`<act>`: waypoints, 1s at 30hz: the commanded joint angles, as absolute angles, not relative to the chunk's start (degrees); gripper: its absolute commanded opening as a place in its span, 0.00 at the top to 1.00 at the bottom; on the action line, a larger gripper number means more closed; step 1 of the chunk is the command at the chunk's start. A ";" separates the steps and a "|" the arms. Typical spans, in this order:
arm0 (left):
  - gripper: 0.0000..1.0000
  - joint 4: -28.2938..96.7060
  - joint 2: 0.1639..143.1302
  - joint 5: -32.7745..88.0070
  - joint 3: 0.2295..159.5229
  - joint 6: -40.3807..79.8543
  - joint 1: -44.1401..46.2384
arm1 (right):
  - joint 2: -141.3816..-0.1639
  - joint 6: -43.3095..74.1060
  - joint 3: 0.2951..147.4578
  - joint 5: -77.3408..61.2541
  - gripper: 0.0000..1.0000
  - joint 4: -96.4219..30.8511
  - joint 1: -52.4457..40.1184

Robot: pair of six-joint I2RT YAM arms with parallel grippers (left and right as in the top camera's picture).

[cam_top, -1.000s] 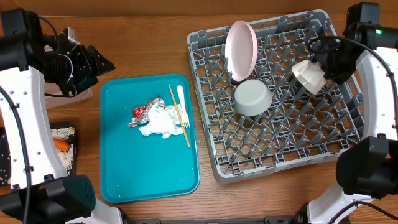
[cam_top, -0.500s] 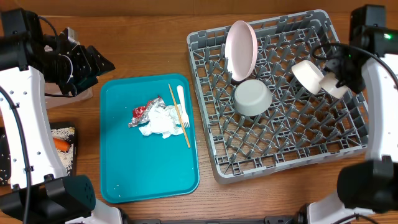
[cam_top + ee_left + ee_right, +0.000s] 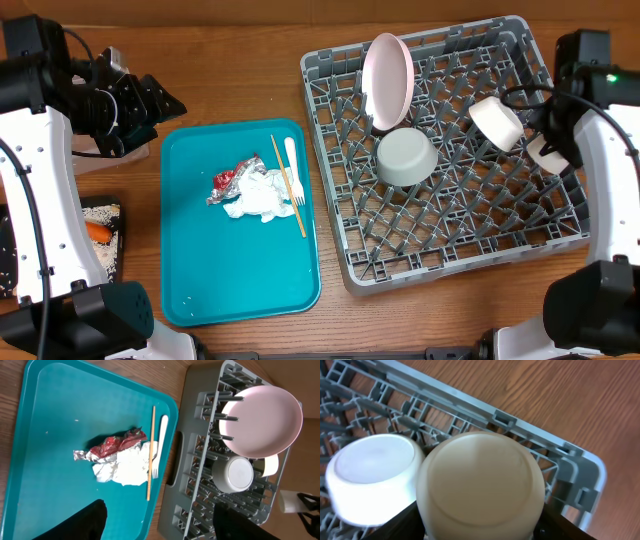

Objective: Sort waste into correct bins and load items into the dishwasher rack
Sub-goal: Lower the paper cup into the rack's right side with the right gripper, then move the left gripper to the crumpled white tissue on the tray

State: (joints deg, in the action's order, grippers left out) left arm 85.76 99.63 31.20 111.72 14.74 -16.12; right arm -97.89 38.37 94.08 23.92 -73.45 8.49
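Note:
My right gripper (image 3: pixel 480 530) is shut on a whitish bowl (image 3: pixel 482 485), bottom up, over the right edge of the grey dishwasher rack (image 3: pixel 450 230); this bowl (image 3: pixel 548 152) shows beside the arm from overhead. A white cup (image 3: pixel 497 122) lies in the rack just left of it. A pink plate (image 3: pixel 388 80) stands on edge and a grey bowl (image 3: pixel 405 157) sits below it. My left gripper (image 3: pixel 158 112) hangs open and empty at the far left. Napkin (image 3: pixel 127 465), foil wrapper (image 3: pixel 115 445), wooden stick (image 3: pixel 151 455) and fork (image 3: pixel 161 442) lie on the teal tray (image 3: pixel 230 260).
A black tray (image 3: pixel 112 262) at the left edge holds food scraps and a carrot (image 3: pixel 97 231). A clear tub (image 3: pixel 110 152) sits mostly hidden under my left arm. Bare wood shows behind the rack and between the rack and the teal tray.
My right gripper has carried the whitish bowl to the right and toward the front, away from the cup, which stays in the rack. The left arm has barely moved.

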 commanded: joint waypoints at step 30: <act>0.23 84.38 99.33 30.92 111.46 15.25 -15.35 | -95.04 34.48 82.02 14.33 0.00 -63.42 8.32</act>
State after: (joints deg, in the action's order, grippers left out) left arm 84.40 99.63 31.20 111.68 14.90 -16.12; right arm -97.93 37.36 80.97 19.70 -62.85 8.47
